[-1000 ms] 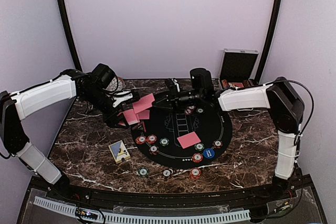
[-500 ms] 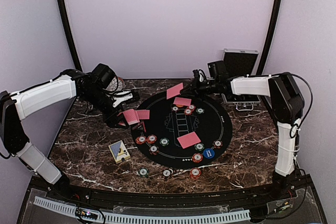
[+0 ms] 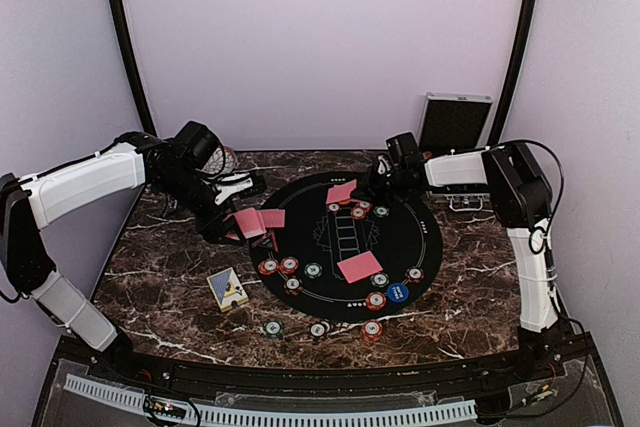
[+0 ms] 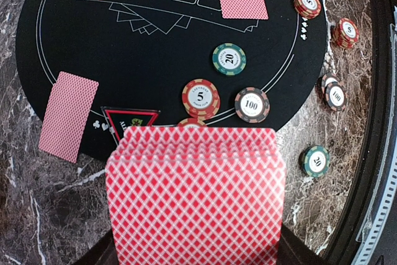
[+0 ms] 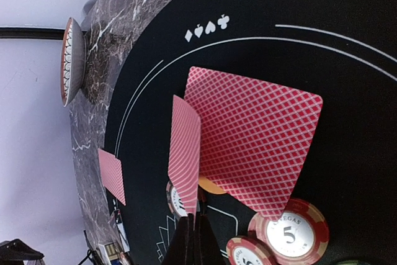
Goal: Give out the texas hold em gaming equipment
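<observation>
– Well, what is the right claw (image 5: 193,235) doing?
– It is pinched shut on one card (image 5: 185,153). It holds the card over the far side of the mat (image 3: 300,209). From the wrist we see that card almost edge-on.
– Is a card there already?
– Yes. A flat card (image 5: 254,147) lies red side up on the mat, just beside the one in the claw. I can't tell if the two touch. I think this seat gets two cards, so this looks like the second one.
– How can it put the card down well?
– I would tip it so it lies flat, red side up. Then go down low, close to the mat, and only then let go. Dropped from high up, the card could flip over or slide off.
– Where should it land?
– Next to the flat card, or a little over it. Not on the chips (image 5: 286,233). They sit right by the flat card's corner, and a card on top of them would tilt.
– And the left claw (image 3: 230,225)?
– It grips the deck (image 4: 195,197), fanned a bit, red backs up, at the left edge of the mat. Its job is to hold the deck tight and level, well away from the right claw, so no card slips out.
</observation>
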`<state>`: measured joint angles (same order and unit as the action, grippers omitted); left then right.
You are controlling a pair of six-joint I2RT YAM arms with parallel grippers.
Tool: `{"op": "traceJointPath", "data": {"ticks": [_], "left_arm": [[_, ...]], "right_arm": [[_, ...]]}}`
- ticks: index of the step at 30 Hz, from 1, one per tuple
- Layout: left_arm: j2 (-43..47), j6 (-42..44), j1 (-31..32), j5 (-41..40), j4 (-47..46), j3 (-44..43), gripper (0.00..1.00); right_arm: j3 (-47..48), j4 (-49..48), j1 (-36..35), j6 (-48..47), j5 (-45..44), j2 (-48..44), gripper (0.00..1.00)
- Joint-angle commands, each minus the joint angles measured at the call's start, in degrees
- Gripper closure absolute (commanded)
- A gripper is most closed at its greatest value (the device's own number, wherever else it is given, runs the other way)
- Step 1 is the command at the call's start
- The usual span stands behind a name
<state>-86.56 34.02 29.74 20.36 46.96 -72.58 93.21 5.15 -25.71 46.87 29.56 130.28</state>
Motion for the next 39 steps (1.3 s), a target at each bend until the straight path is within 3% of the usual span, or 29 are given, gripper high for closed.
{"op": "traceJointPath", "data": {"ticks": [1,9,14,18,27,39], "left_arm": [[1.5,0.2,-0.3,1.2,1.3,-0.2,1.00],[1.4,0.0,-0.3,1.5,1.4,-0.5,1.00],[1.2,-0.5,-0.3,2.1,1.1,-0.4,1.00],[1.0,-0.6,-0.3,2.4,0.9,-0.6,1.00],[0.7,-0.4,-0.3,2.7,1.1,-1.5,1.00],[0.2,-0.4,-0.3,3.8,1.5,-2.1,1.00]], "right_arm": [[2.0,0.3,0.7,-1.2,-2.6,-0.4,1.00],[-0.8,2.6,0.6,-5.0,-4.6,-7.3,0.52],[-5.6,2.0,-1.4,-7.0,-3.9,-15.5,0.36],[-10.6,-1.6,-5.9,-5.5,1.6,-19.6,0.24],[-13.7,-7.9,-20.5,-1.3,7.9,-20.5,0.18],[-10.5,-13.5,-26.1,3.2,10.0,-16.0,0.17]]}}
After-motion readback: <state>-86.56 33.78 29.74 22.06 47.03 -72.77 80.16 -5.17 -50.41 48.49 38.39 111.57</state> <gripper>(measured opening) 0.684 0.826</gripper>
